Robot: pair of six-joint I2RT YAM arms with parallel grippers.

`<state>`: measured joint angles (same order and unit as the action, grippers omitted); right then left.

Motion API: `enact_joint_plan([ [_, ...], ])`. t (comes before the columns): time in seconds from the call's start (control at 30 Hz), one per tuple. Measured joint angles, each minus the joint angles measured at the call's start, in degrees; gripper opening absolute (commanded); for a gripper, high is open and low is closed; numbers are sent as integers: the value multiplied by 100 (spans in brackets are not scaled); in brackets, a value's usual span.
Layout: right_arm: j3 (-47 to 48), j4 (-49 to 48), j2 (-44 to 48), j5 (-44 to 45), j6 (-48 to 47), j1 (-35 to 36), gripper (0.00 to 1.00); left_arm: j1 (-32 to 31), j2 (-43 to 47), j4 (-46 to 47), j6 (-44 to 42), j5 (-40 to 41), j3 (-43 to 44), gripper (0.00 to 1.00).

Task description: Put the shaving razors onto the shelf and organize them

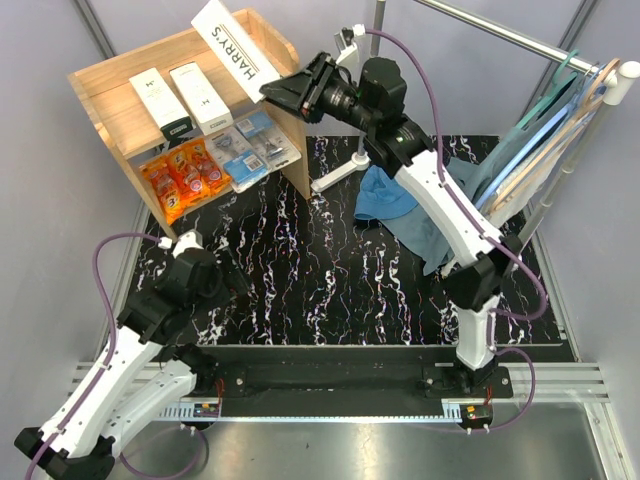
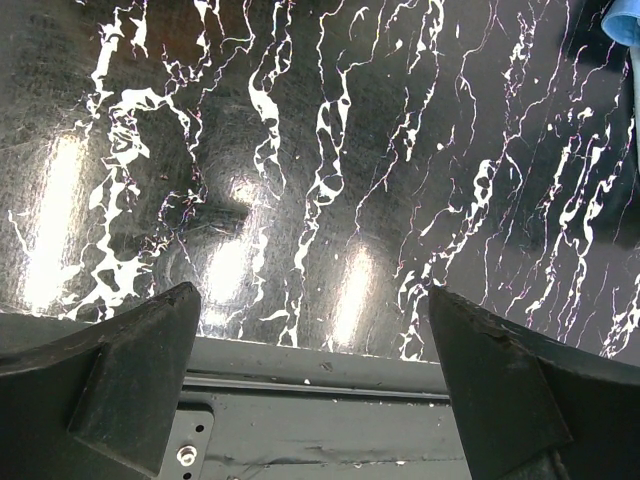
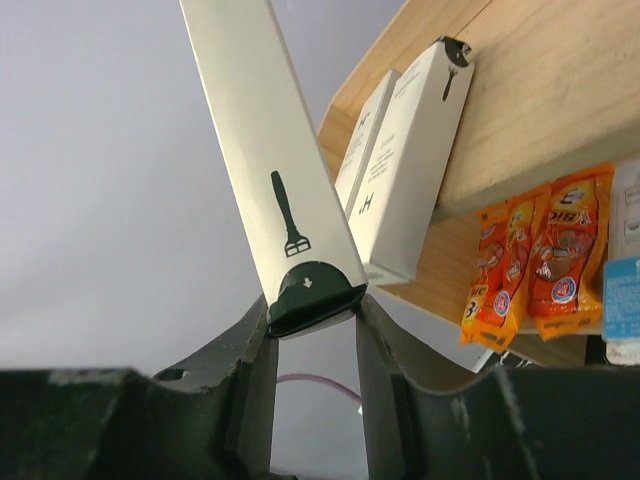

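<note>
The right gripper (image 3: 312, 300) is clamped on the dark end cap of a long white Harry's box (image 1: 238, 50). The box slants up and away over the right part of the shelf's (image 1: 105, 95) top level, clear of the wood. It is likely light, stiff cardboard with smooth faces. Held by one end alone it may swing or slip in the pinch, so a hold nearer the middle would be steadier, though the end hold leaves the far end free to touch down first. A hard squeeze could crush the cap. Two like boxes (image 1: 200, 95) lie side by side on the left of the top level, and the bare wood between them and the right side panel looks wide enough for one more. That panel and the raised back lip are the edges to mind. The lower level holds orange packs (image 1: 182, 178) and blister packs (image 1: 250, 145). A rack pole (image 1: 372, 100) and a blue cloth (image 1: 385, 195) sit close by the right arm. The left gripper (image 2: 312, 335) hangs wide open over the table (image 1: 330, 270), well apart, holding nothing.
</note>
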<state>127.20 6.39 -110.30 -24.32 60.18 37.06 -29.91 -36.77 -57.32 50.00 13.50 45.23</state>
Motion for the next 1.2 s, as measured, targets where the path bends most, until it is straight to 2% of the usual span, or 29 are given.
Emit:
enact_joint_plan([
  [0.17, 1244, 133, -907, -151, 304, -85, 13, 0, 9, 2, 0, -7, -50, 99],
  [0.3, 1711, 254, -1333, -192, 542, -85, 13, 0, 11, 2, 0, -22, -85, 99],
  [0.83, 1720, 400, -1558, -190, 1113, -85, 17, 0, 118, 2, -2, -28, -90, 99],
  [1.1, 1482, 365, -1558, -291, 1300, -85, 27, 0, 122, 2, -2, -52, -170, 99],
  [1.2, 1281, 393, -1558, -302, 1325, -85, 36, 0, 122, 2, -2, -70, -177, 99],
])
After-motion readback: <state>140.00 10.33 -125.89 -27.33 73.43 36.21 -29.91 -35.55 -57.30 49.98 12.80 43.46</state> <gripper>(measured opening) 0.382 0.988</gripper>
